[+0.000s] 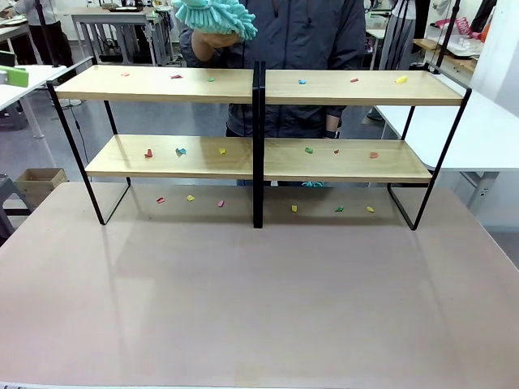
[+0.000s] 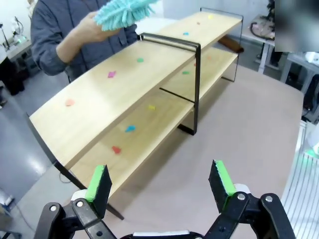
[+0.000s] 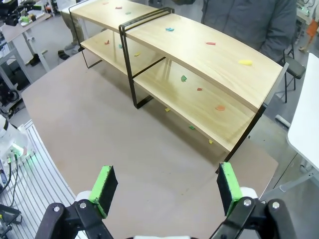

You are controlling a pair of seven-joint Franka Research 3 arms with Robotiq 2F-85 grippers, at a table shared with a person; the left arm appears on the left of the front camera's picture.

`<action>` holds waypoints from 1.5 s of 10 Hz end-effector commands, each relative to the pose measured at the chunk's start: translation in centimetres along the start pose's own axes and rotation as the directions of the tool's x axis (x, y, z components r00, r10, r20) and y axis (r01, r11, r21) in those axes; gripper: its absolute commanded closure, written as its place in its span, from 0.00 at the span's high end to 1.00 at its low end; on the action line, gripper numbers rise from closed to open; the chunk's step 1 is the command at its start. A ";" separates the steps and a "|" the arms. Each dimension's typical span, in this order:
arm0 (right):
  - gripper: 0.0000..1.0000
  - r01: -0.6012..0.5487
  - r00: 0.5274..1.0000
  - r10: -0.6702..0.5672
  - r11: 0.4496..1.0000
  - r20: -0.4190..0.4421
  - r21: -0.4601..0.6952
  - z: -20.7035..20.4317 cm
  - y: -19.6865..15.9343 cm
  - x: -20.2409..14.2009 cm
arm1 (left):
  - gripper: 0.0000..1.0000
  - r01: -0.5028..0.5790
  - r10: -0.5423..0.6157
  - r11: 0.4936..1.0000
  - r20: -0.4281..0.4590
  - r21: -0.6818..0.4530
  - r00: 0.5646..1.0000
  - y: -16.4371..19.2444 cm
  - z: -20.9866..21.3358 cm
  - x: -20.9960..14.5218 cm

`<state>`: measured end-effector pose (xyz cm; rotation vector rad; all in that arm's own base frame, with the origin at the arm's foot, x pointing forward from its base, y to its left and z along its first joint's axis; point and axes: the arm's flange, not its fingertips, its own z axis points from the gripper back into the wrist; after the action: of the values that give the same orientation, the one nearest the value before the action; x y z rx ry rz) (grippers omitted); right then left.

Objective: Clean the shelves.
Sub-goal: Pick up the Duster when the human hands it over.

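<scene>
The shelves (image 1: 203,84) are a wide two-tier rack of light wooden boards on a thin black frame with a black central post (image 1: 258,146), standing at the far side of the table. Small coloured scraps lie on both boards and on the tabletop under the rack. Behind the rack a person holds a teal fluffy duster (image 1: 215,16) above the top board. In the left wrist view the shelves (image 2: 114,94) lie ahead and my left gripper (image 2: 160,183) stands open and holds nothing. In the right wrist view my right gripper (image 3: 165,186) is open over the table, short of the shelves (image 3: 199,55).
The beige table (image 1: 259,300) stretches bare from the rack to its near edge. White tables (image 1: 486,130) stand to the right and far left. A cardboard box (image 1: 36,182) sits on the floor at left. The person's hand (image 2: 84,30) holding the duster (image 2: 122,12) hovers near the top board.
</scene>
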<state>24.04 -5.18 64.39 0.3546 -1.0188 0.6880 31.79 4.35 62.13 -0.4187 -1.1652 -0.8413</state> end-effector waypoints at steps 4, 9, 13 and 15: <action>1.00 -0.020 1.000 0.020 1.000 0.017 0.020 0.2 0.8 0.3 | 1.00 -0.008 0.008 1.000 0.014 -0.011 1.000 0.4 -1.0 -0.3; 1.00 -0.024 0.999 0.023 1.000 0.041 0.010 0.8 0.8 0.4 | 1.00 -0.022 0.022 0.999 0.009 -0.026 1.000 0.4 -1.2 -0.5; 1.00 -0.026 0.999 0.025 1.000 0.020 0.003 0.8 0.9 0.5 | 1.00 -0.030 0.030 0.999 0.001 -0.015 1.000 0.0 -0.9 -0.2; 1.00 -0.026 0.999 0.025 1.000 0.020 0.003 0.8 0.9 0.5 | 1.00 -0.030 0.030 0.999 0.001 -0.015 1.000 0.0 -0.9 -0.2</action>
<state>23.08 -4.87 65.13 0.3529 -1.0432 0.7091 32.34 3.94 61.57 -0.4470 -1.1463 -0.8201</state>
